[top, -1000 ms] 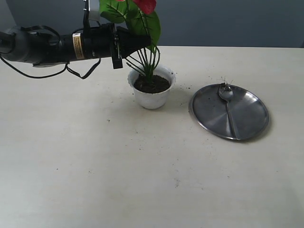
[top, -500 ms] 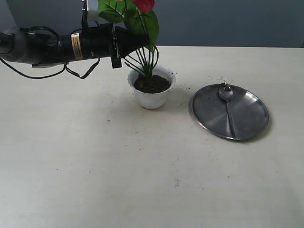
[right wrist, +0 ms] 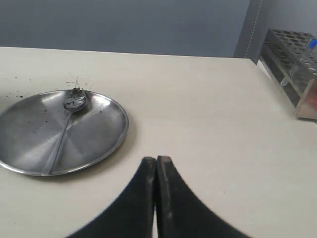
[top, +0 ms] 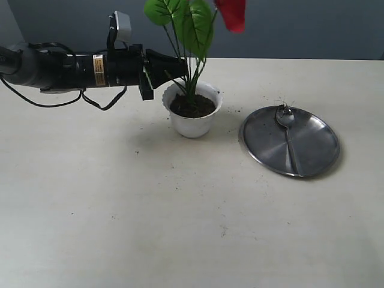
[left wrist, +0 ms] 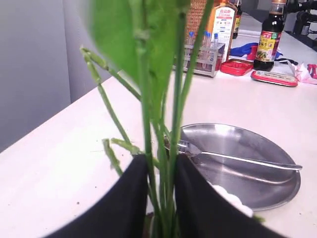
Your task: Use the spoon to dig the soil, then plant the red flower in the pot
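red flower sprang upright; level left gripper flanks its stems, grip unclear.

place: lab | evidence: test-tube rack, sauce bottles, white bench

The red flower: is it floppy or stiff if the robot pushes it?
Probably bendy: the red flower has long thin stems under broad leaves. Its petal sits high above the pot, so a push may well tip it in the crumbly soil. Such thin stems suggest it is light.
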`<state>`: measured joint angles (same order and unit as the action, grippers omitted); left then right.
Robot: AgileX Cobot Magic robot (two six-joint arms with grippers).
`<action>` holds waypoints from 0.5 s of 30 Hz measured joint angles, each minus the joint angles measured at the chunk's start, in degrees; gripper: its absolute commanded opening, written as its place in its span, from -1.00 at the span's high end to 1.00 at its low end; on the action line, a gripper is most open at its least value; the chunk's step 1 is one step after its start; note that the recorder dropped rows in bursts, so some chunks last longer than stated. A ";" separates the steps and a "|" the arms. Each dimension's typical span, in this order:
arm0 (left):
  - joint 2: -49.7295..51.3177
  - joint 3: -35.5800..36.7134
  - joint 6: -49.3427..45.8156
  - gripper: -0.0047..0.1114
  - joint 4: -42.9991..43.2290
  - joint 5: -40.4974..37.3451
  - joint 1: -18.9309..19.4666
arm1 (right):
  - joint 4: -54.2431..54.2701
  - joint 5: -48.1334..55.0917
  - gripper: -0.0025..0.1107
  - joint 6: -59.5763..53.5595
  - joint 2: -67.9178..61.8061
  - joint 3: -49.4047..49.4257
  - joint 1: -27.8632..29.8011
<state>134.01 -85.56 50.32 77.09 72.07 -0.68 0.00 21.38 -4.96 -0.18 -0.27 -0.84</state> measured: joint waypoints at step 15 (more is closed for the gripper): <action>-0.58 0.00 0.00 0.56 0.68 -1.00 -0.01 | 0.00 0.00 0.96 0.00 0.00 0.00 0.00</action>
<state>133.42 -85.56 50.32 77.77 71.07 -0.70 0.00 21.38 -4.96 -0.18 -0.27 -0.84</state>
